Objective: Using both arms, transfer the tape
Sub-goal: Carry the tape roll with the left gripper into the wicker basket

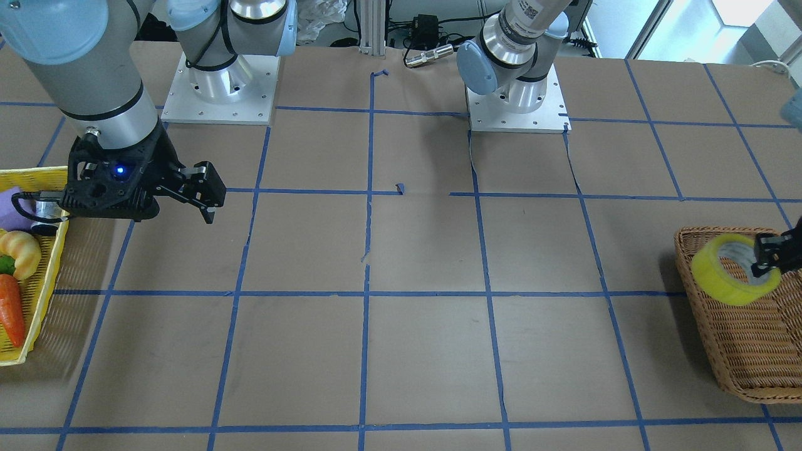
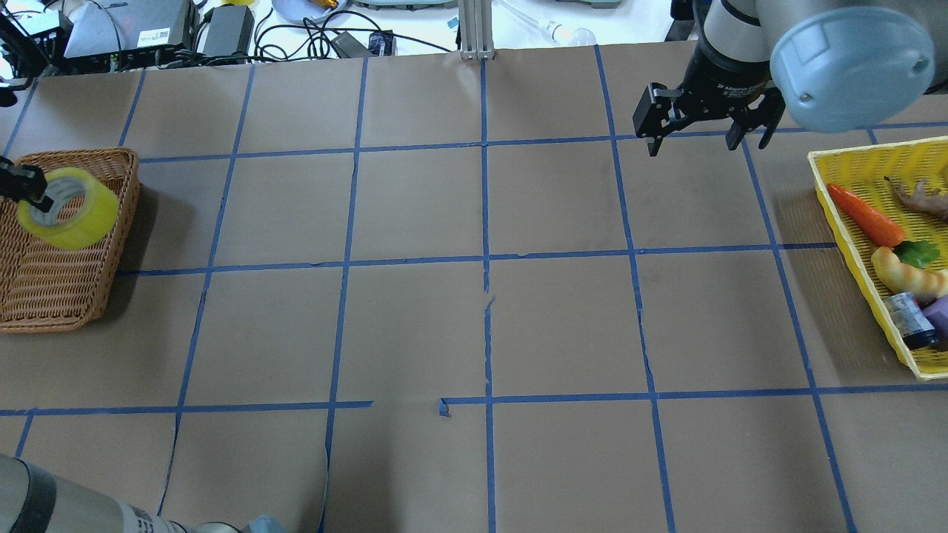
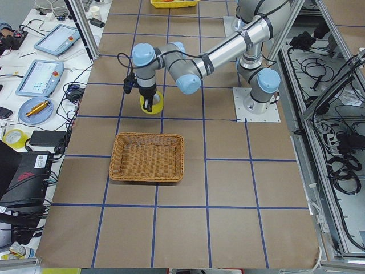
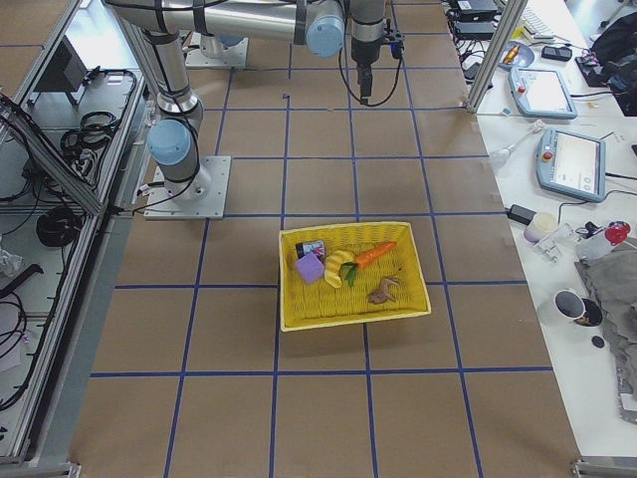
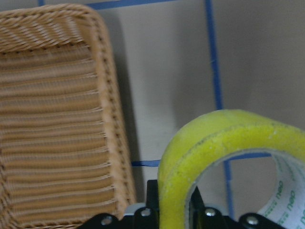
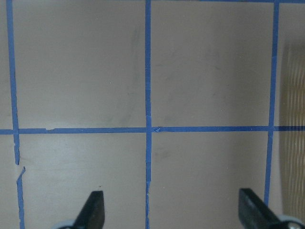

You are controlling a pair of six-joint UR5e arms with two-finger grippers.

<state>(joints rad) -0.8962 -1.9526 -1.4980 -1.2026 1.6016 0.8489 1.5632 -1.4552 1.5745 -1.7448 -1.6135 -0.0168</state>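
Tape (image 1: 736,269) looks light and stiff, maybe slick outside, so its ring wall suits pinching. Left gripper (image 1: 765,263) is clamped on that wall; right gripper (image 2: 703,139) waits with fingers apart, empty

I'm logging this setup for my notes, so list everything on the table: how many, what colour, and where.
tape: 1, bright yellow, held off the table at the wicker basket's edge
wicker basket: 1, brown, table end on the robot's left
yellow basket: 1, yellow mesh, table end on the robot's right
carrot: 1, orange, in the yellow basket
croissant: 1, tan, in the yellow basket
bottle: 1, dark, in the yellow basket
purple block: 1, in the yellow basket
brown piece: 1, in the yellow basket, too small to identify
table: 1, brown cover, blue grid lines
left gripper: 1, black, shut on the tape
right gripper: 1, black, open, above the table near the yellow basket
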